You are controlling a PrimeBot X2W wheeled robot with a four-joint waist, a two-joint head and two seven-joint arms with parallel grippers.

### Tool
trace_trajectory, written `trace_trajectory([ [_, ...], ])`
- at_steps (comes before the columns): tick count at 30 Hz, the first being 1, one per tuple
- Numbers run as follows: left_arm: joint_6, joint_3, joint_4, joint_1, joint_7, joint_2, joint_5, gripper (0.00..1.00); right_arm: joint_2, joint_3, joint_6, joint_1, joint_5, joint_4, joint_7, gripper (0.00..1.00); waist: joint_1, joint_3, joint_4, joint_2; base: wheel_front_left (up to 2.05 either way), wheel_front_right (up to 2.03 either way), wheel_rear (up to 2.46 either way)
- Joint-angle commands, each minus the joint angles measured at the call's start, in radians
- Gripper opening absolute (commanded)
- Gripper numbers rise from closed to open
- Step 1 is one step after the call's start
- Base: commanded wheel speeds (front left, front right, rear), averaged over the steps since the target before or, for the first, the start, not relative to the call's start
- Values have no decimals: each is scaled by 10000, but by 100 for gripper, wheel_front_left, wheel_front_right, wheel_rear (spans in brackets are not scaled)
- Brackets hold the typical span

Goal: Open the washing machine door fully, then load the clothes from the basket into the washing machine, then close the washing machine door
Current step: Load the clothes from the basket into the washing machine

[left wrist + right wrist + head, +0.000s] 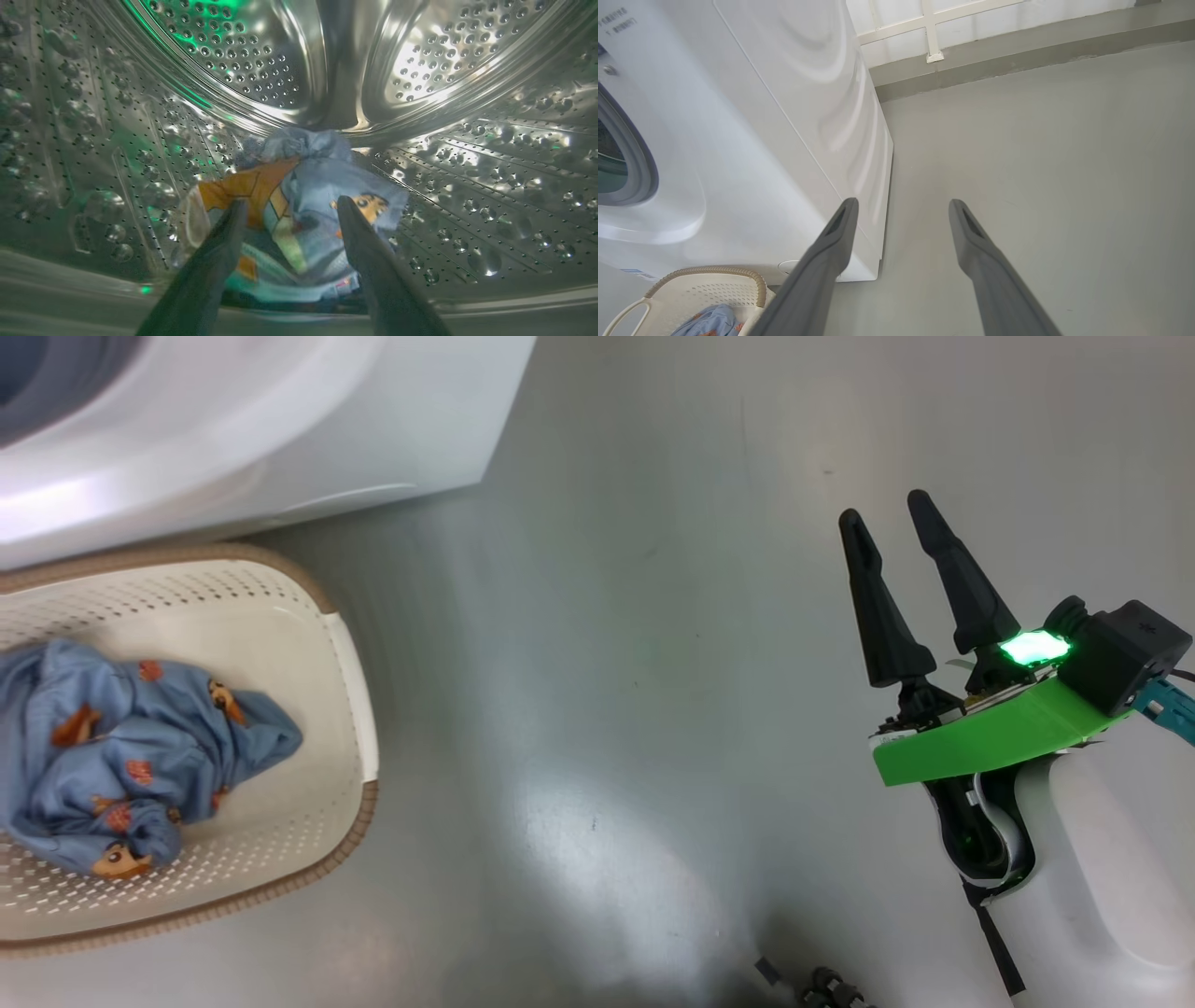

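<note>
Left wrist view is showing the left gripper (pixel 292 201) holding its fingers (pixel 219 261) wide over a garment (pixel 313 186) lying in the washing machine drum (pixel 233 56), so loading is likely calling for a reach to the clothes (pixel 121 747) in the basket (pixel 353 644), the right gripper (pixel 885 506) idling wide-fingered.

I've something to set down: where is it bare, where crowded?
Bare: the grey floor between the basket and the right gripper, and right of the washing machine up to the wall. Crowded: the basket's left, heaped with clothes, and the drum bottom, where a garment lies before the open left gripper.
</note>
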Motion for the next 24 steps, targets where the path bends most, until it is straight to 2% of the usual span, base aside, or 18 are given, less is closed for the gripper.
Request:
trace_trajectory([
  [1,-42,57,-187,64,-129,505,-130,100,-63,146,16,199,-65,-173,-120,100,0,-128,114,0,0,0,0],
  [9,-99,7,-692,1237,-1039,431,-855,100,-56,71,16,320,-33,-128,-120,100,0,-619,394,0,0,0,0],
  [18,-98,-33,-2507,3496,-2063,692,-1159,100,-110,-90,16,615,-33,-121,-120,100,0,-1151,669,0,0,0,0],
  [24,403,70,-4477,5256,-2381,512,-1260,100,-200,-160,16,753,-29,-127,-120,100,0,-1443,898,0,0,0,0],
])
